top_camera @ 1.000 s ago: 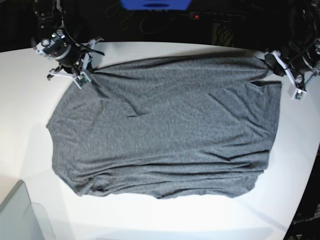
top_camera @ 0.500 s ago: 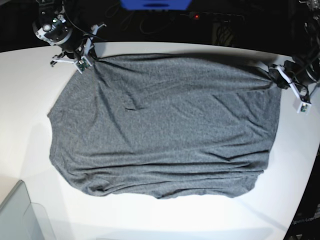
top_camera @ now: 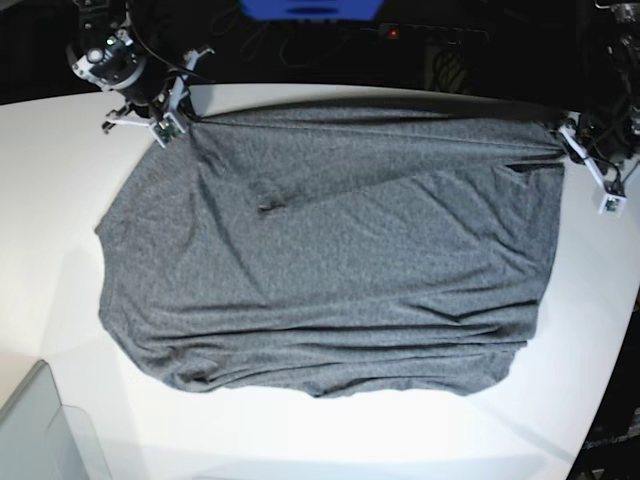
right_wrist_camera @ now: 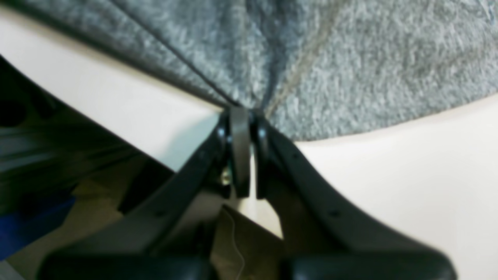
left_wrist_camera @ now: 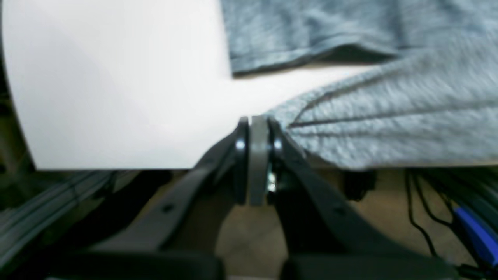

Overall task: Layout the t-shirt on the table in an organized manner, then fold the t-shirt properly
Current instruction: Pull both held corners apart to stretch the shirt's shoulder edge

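The dark heather-grey t-shirt lies spread over the white table, its far edge pulled taut between two corners. At the far left corner in the base view, my right gripper is shut on the cloth. The right wrist view shows its jaws pinching a bunched fold of the t-shirt at the table edge. At the far right corner my left gripper is shut on the other corner. Its jaws nip the t-shirt just over the table rim.
A translucent bin sits at the near left corner. Beyond the far edge are a blue object and a power strip with a red light. The table's curved edge runs close to the shirt's right side. Cables hang below.
Both grippers have carried the shirt's far corners towards the table's far edge. In the last half second the left gripper moved further out, and a sleeve fold now shows near it.
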